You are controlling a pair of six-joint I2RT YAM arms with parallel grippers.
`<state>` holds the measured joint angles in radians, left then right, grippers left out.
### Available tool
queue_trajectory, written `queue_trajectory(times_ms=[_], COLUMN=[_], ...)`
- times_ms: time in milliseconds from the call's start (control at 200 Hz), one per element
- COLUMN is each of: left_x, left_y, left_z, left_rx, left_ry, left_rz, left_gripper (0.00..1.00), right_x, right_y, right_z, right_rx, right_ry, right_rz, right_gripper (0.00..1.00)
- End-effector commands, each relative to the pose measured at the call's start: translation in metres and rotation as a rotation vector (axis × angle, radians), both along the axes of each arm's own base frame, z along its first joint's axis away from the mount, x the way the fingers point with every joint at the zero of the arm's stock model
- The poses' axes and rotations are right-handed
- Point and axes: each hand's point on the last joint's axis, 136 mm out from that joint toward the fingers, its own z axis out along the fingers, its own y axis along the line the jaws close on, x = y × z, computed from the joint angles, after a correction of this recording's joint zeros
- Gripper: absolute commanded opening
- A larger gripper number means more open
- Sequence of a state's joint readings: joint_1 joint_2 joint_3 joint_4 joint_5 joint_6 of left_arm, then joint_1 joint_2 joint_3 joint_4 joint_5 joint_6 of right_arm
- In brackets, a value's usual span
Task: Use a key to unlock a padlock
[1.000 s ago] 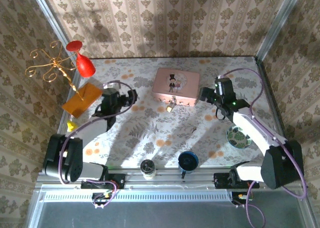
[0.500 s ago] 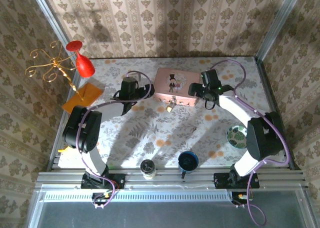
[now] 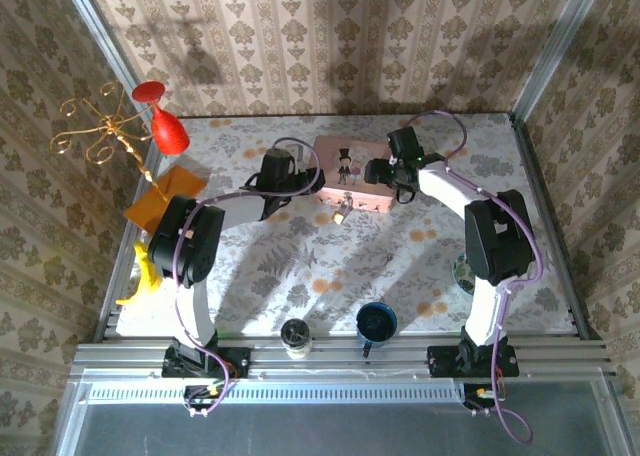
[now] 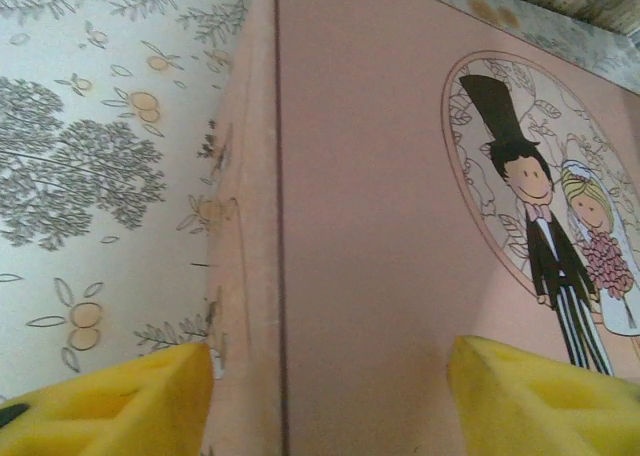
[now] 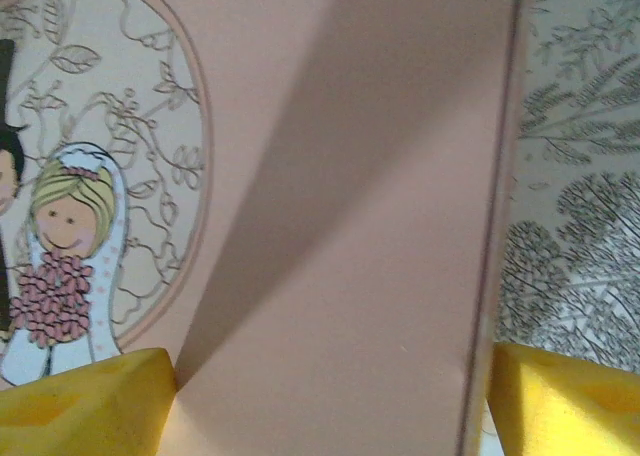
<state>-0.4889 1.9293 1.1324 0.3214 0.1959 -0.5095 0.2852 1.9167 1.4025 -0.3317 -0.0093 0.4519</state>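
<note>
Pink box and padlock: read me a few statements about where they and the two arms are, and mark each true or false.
The padlock sits at the pink box's near side. True.
The left jaws hold the padlock. False: they stand open astride the box's left edge.
The right jaws stand open astride the box's right edge. True.
The blue cup stands on the box lid. False: it stands by the table's near edge.

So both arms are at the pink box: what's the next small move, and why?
Probably settle both onto the pink box to steady it: the left gripper straddles its left edge, the right gripper its right edge, jaws open, while the padlock hangs untouched at its front.
</note>
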Motion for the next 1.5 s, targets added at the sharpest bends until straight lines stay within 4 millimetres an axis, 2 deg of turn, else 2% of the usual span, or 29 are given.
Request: queue_trajectory(times_ms=[0,110,315,435,600,715,810,920,965,1135,1266,1336,1396,1491], left_x=[-0.007,-0.014,-0.035,-0.05,-0.073,-0.085,-0.088,-0.087,-0.086,-0.087,-0.091,-0.094,-0.098,-0.105], left_y=[-0.009,-0.001,0.022,0.04,0.063,0.076,0.082,0.083,0.083,0.082,0.087,0.091,0.096,0.106], left_z=[-0.003,-0.005,-0.006,-0.001,0.005,0.009,0.013,0.016,0.018,0.029,0.038,0.045,0.052,0.062], left_rx=[-0.016,-0.026,-0.002,0.021,0.042,0.047,0.062,0.078,0.073,0.039,0.022,0.019,0.027,0.066], left_ry=[0.034,0.036,0.028,0.016,0.012,0.004,-0.011,-0.019,-0.022,-0.038,-0.045,-0.054,-0.065,-0.076], left_rz=[-0.026,0.009,0.064,0.106,0.18,0.223,0.236,0.235,0.233,0.244,0.262,0.275,0.284,0.295], left_gripper=[0.6,0.54,0.52,0.51,0.52,0.54,0.58,0.63,0.65,0.69,0.73,0.82,0.99,1.0], right_x=[0.002,0.001,-0.013,-0.021,-0.035,-0.04,-0.035,-0.027,-0.021,-0.028,-0.054,-0.079,-0.103,-0.14], right_y=[0.02,0.037,0.078,0.1,0.131,0.14,0.134,0.113,0.103,0.06,0.028,0.012,-0.003,-0.022], right_z=[-0.004,-0.006,-0.018,-0.023,-0.02,-0.017,-0.011,0.001,0.011,0.049,0.066,0.063,0.057,0.046], right_rx=[0.041,0.061,0.086,0.108,0.147,0.132,0.088,-0.017,-0.053,-0.16,-0.212,-0.233,-0.246,-0.228], right_ry=[0.027,0.036,0.067,0.084,0.089,0.092,0.084,0.074,0.054,0.016,0.006,0.033,0.064,0.107], right_rz=[0.078,0.125,0.206,0.242,0.285,0.298,0.283,0.244,0.221,0.141,0.078,0.05,0.017,-0.047], right_gripper=[0.79,0.76,0.75,0.74,0.73,0.74,0.76,0.8,0.81,0.86,0.87,0.89,0.88,0.81])
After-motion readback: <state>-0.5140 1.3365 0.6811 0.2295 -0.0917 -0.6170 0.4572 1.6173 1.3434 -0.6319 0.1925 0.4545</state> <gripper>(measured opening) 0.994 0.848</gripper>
